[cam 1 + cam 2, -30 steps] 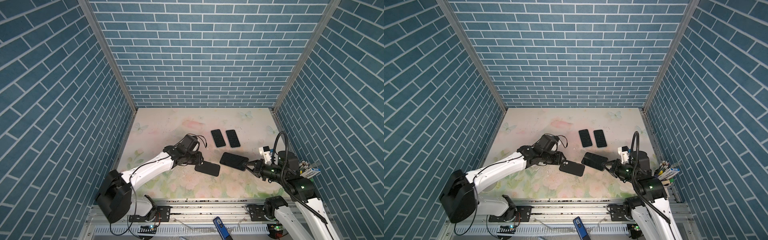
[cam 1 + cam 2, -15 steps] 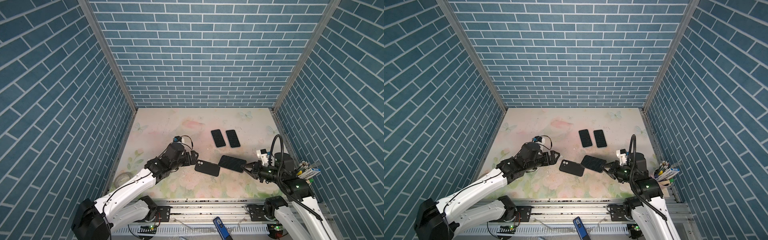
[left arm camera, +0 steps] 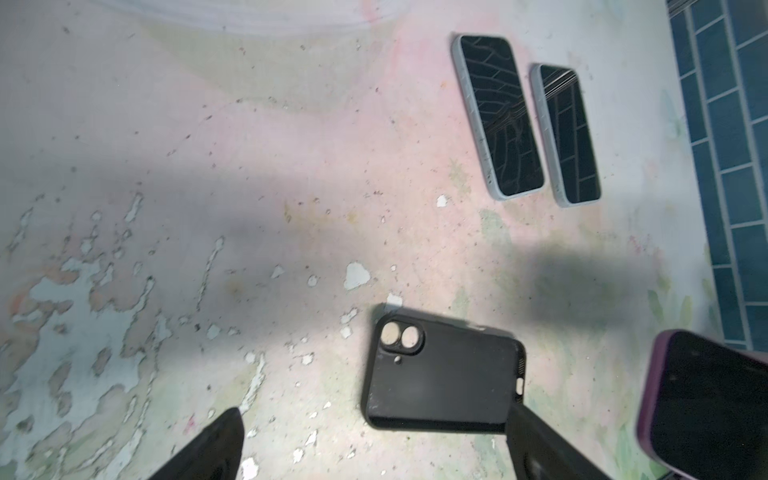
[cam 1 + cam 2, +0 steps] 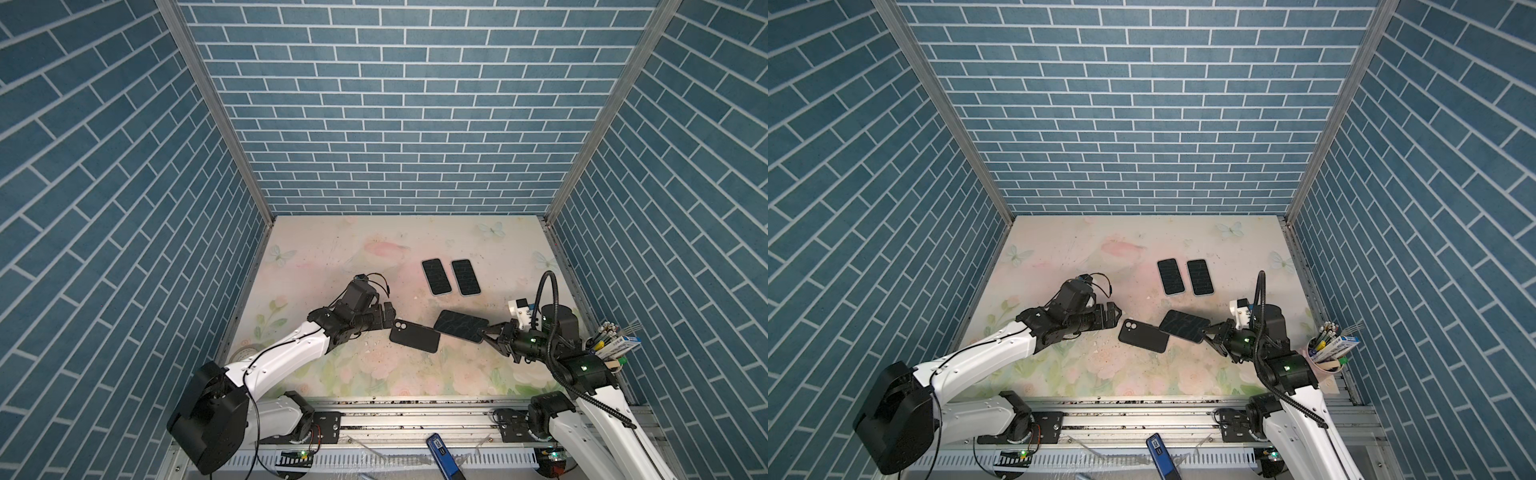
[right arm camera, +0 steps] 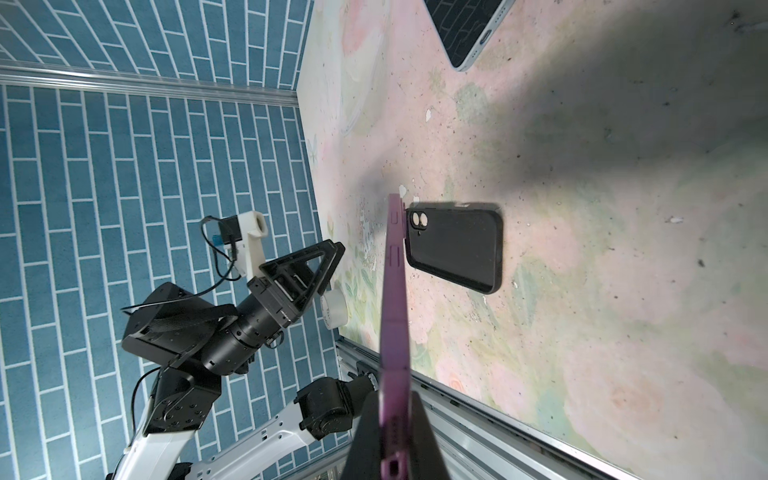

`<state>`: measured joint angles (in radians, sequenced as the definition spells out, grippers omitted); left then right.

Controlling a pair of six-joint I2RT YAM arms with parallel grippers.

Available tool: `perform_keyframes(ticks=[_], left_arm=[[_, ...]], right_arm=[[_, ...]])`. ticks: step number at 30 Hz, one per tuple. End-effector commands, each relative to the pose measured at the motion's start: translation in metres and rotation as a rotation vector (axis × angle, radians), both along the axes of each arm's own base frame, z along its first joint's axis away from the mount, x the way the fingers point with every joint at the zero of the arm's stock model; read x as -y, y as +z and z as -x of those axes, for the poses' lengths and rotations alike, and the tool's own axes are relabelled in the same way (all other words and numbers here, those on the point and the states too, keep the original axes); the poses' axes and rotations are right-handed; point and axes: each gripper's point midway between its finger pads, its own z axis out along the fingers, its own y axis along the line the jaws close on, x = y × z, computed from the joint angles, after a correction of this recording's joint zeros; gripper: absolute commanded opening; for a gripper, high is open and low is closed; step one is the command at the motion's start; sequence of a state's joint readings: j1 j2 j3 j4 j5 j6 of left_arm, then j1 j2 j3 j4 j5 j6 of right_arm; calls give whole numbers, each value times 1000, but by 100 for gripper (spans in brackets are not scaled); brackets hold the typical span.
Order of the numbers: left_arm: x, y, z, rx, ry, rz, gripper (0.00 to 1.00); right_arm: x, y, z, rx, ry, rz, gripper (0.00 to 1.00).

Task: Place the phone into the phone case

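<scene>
The black phone case [image 4: 414, 336] [image 4: 1144, 336] lies flat on the floral table, open side up, its camera cut-out toward the left arm. My left gripper [image 4: 388, 318] [image 4: 1111, 318] [image 3: 374, 415] stands open just beside that end, holding nothing; the case [image 3: 444, 374] lies just ahead of its spread fingers. My right gripper [image 4: 488, 332] [image 4: 1208, 332] [image 5: 392, 399] is shut on one end of the purple-edged phone [image 4: 461, 325] [image 4: 1185, 325] [image 5: 392, 311], held screen up a little above the table. The phone's free end overlaps the case's right end in both top views.
Two more phones [image 4: 436, 276] [image 4: 465, 277] in pale cases lie side by side further back. A cup of pens [image 4: 611, 345] stands at the right edge. A tape roll [image 4: 243, 353] sits at the left wall. The metal rail [image 4: 415, 415] runs along the front.
My left gripper opened wide and backed off to the left from above the black case; the case still lies on the table. The right gripper edged the phone slightly left.
</scene>
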<state>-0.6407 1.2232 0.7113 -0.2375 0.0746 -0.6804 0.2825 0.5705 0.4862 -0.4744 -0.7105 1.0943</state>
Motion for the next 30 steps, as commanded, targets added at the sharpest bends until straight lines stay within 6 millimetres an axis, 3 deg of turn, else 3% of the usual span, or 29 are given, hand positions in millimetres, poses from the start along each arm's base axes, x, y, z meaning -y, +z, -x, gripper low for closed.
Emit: perform_keyframes(ticks=[1,4,13,17,19,21,30], left_arm=[[7,5,-5,34,-5,61,100],[11,-5,-2,2,23,133,100],[35,-21,7,-96,-120,147,92],[35,-39,10,-139,-127,123,86],[36,-47,10,-159,-125,118,76],[39,-50,10,-171,-126,134,74],[54,-41,5,-151,-143,236,66]], right_arm=[[-6,12,-13,42,3,-31,0],[-13,9,-21,33,36,-21,0],[-46,3,-56,-5,149,-5,0],[-69,1,-57,-8,223,14,0],[-79,-3,-55,-5,259,19,0],[-88,-8,-54,-1,286,24,0],[-105,-39,-49,15,366,75,0]])
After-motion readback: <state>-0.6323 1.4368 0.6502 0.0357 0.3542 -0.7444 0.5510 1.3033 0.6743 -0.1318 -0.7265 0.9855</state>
